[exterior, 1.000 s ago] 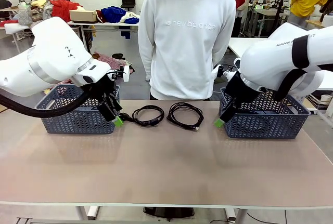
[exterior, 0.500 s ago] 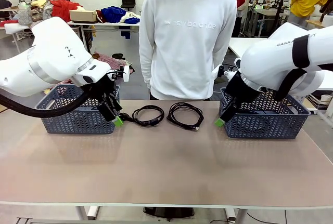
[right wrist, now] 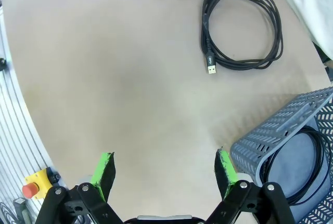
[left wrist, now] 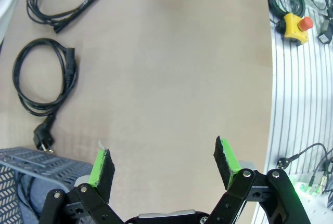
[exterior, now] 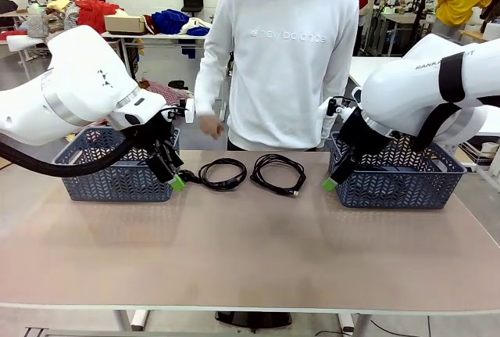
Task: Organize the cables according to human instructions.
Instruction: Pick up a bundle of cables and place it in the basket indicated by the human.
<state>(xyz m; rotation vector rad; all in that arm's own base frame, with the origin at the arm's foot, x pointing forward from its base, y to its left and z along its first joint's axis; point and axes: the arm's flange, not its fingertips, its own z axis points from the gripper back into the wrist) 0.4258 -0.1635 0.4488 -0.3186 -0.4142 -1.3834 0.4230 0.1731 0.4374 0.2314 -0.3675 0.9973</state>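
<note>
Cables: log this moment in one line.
left claw: open, empty | right claw: open, empty | left cable, right cable: coiled on table | person's hand: raised, touching nothing

Garment workshop, clothes [exterior: 95,12] heaped on tables [exterior: 148,37]

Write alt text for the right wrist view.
The right gripper, green-padded fingers open, hovers over the table. Beyond it lies a coiled black cable, and at lower right a blue-grey basket holds another coil.
</note>
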